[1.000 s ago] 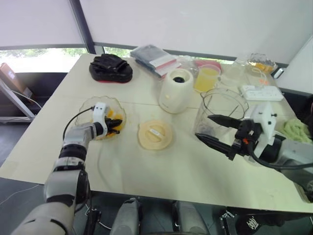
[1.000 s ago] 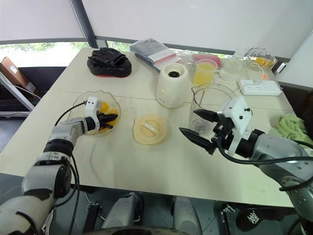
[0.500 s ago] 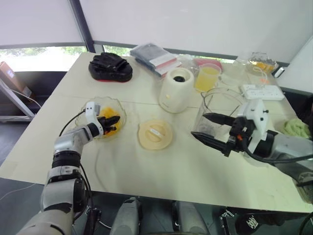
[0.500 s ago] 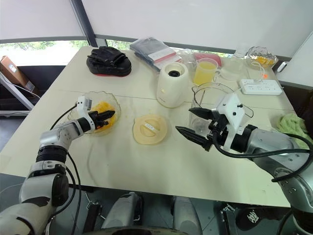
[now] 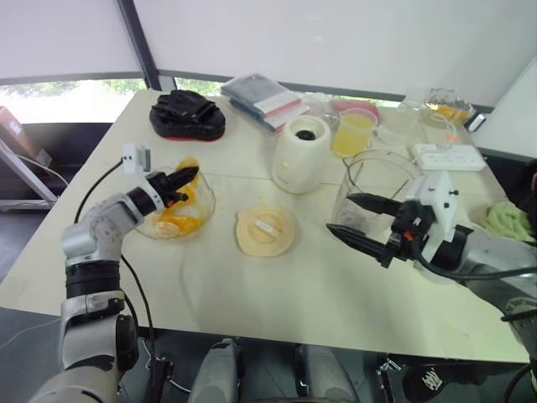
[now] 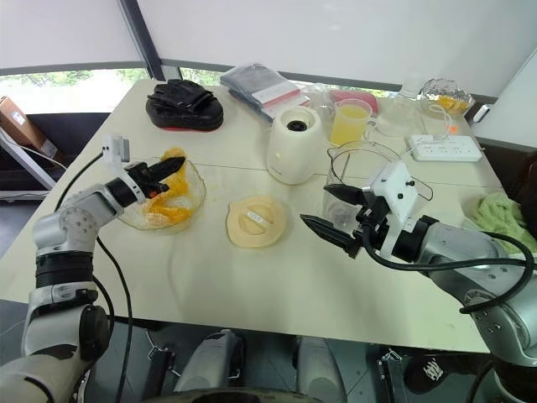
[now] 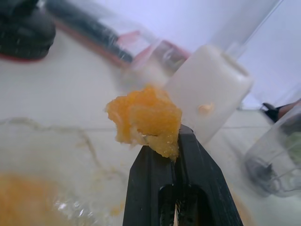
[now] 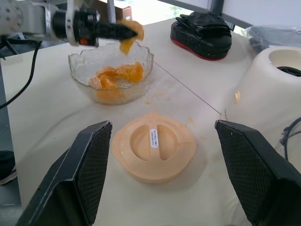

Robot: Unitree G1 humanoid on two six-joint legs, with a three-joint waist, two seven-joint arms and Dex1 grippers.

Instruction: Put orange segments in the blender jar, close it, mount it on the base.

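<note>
Grips a pulpy orange segment (image 7: 146, 117) at the tips of the left gripper (image 5: 190, 173), fingers narrowed hard onto it, in the air over the far rim of the glass bowl (image 5: 210, 201), left of the base (image 5: 302, 159).

Leaves more segments (image 8: 117, 75) heaped in the bowl, set on the table (image 5: 252, 294) left of the base and nearer the robot.

Spreads the right gripper (image 5: 341, 214) wide and empty, right of the base and nearer the robot, just beside the jar (image 5: 382, 180), fingers pointing toward the lid (image 5: 267, 230).

Stands the jar upright and uncovered on the table, close to the right of the base, not mounted.

Lays the lid flat on the table directly in front of the base, apart from both jar and bowl.

Behind the base: a cup of yellow juice (image 5: 354, 133) to the right, a bagged packet (image 5: 260, 96) to the left, a black pad (image 5: 189, 116) farther left.

Well right of the base, a white power strip (image 5: 445, 158).
</note>
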